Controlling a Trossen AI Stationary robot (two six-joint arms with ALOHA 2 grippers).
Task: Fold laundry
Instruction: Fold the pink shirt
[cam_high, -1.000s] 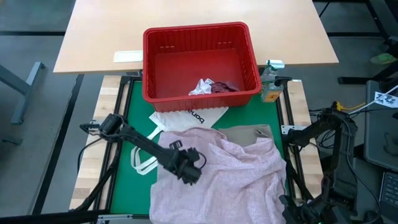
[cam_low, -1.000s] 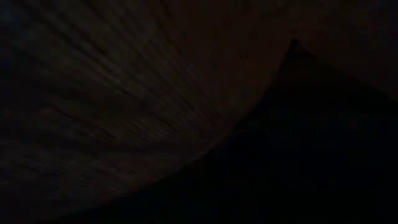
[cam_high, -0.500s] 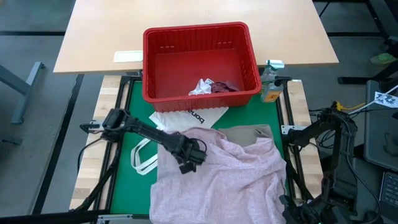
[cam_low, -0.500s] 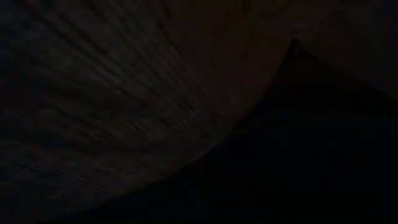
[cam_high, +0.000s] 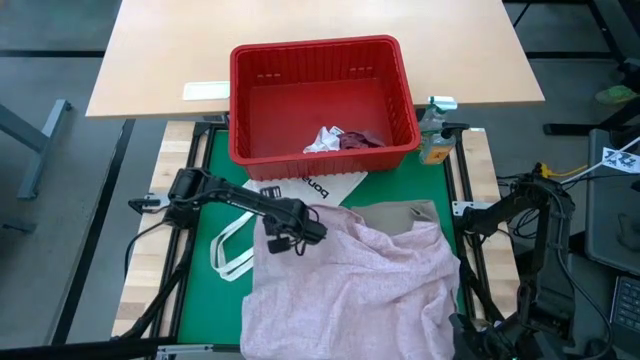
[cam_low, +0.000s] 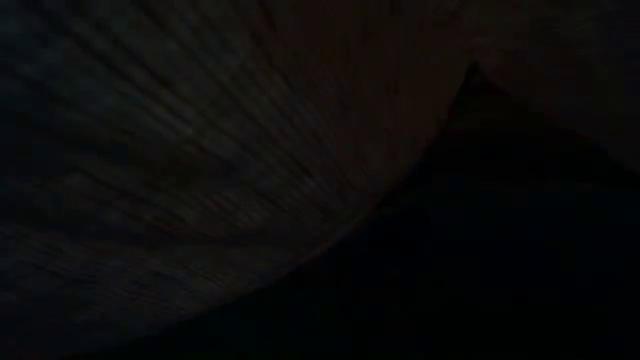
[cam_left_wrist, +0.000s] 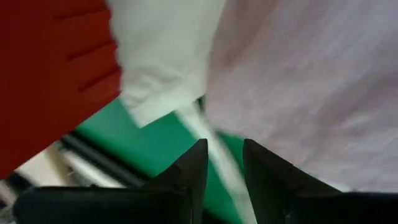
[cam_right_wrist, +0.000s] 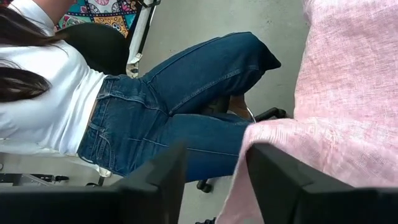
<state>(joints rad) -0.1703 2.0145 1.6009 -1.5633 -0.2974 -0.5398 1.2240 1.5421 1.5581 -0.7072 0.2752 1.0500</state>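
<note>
White tote bag (cam_high: 318, 186), lettering unreadable; both end effectors parted, gripping nothing.

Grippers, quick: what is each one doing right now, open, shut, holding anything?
Left gripper: at the far left edge of the pink garment, fingers slightly apart, nothing seen between them.
Right gripper: open, empty, at the table's near right corner beside the pink garment's hanging edge.

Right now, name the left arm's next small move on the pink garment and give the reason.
Probably lower the left gripper onto the pink garment at its upper left edge and close there. The jaws stand slightly apart and empty over the green mat, right beside that edge, and the garment lies rumpled, hanging over the table's front edge, not yet folded.
</note>
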